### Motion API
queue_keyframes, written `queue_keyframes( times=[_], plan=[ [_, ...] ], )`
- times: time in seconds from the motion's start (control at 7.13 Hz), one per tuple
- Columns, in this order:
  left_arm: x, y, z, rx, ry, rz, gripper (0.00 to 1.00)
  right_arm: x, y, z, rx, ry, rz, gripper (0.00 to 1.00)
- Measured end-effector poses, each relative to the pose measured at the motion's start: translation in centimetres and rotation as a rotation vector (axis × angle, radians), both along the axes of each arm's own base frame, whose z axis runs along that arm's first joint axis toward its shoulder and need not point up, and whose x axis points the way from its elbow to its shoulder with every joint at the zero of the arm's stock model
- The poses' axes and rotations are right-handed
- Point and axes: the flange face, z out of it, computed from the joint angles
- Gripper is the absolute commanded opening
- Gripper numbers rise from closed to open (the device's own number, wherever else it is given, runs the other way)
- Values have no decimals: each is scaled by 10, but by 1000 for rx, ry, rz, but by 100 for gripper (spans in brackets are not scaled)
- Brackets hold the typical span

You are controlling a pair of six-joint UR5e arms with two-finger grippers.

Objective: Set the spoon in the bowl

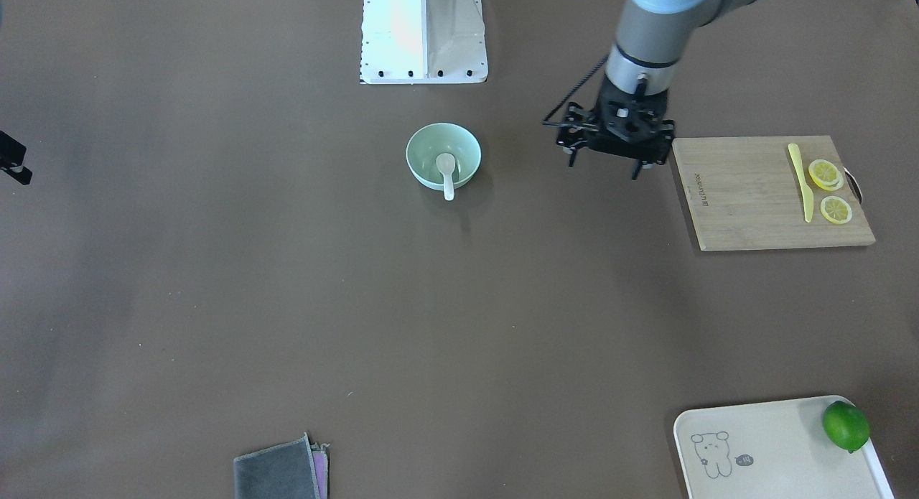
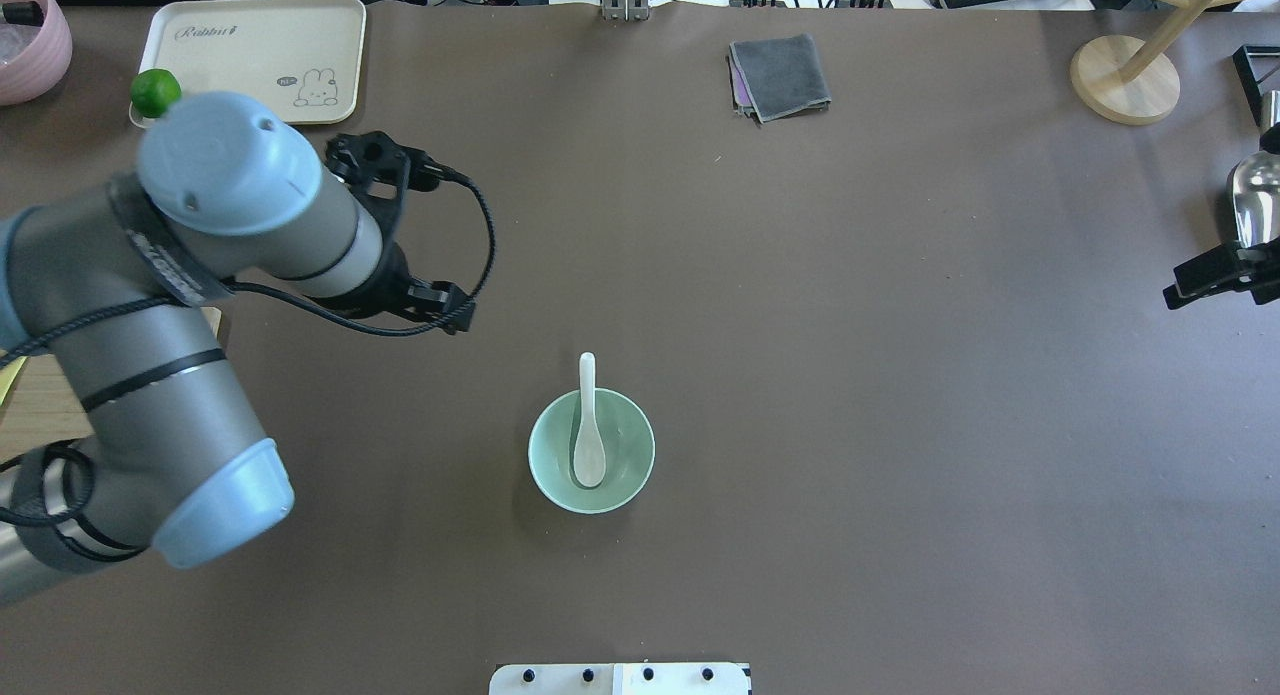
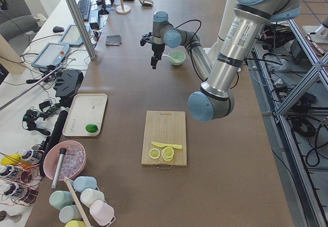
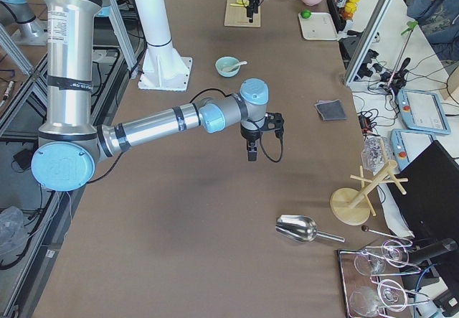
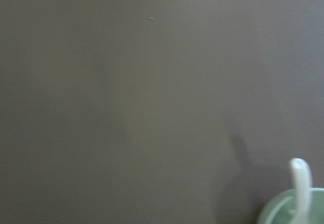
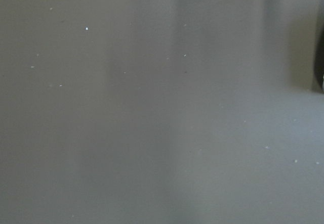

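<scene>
The white spoon (image 1: 446, 170) lies in the mint-green bowl (image 1: 467, 151), scoop down inside and handle leaning over the rim. From overhead the spoon (image 2: 588, 425) points away from the robot out of the bowl (image 2: 630, 455). My left gripper (image 1: 603, 165) hangs above the table between the bowl and the cutting board, apart from both; its fingers look spread and empty. The left wrist view shows the bowl's rim (image 5: 273, 214) and the spoon handle (image 5: 301, 183) at the lower right. My right gripper (image 2: 1215, 275) is far off at the table's edge; it is open.
A wooden cutting board (image 1: 747, 197) holds a yellow knife (image 1: 803, 183) and lemon slices (image 1: 826, 174). A cream tray (image 1: 775, 449) carries a lime (image 1: 846, 426). A grey cloth (image 1: 280, 474), a wooden stand (image 2: 1125, 80) and a metal scoop (image 2: 1255, 190) lie further out.
</scene>
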Motion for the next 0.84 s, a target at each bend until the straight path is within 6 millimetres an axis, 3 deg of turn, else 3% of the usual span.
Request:
queue_keyframes(
  times=[0.14,0.42,0.7,0.84],
  plan=[
    [-66,-16,44,18,-15,65,98,23,-13,19,16,0,-5,100],
    [-182,-22,128,26,-43,105,98,65,-32,54,39,10,-11,100],
    [-275,-18,206,32,-65,136,98,102,-41,72,46,23,-25,100],
    [-310,-11,243,14,-73,136,98,117,-41,76,49,28,-37,100]
  ],
)
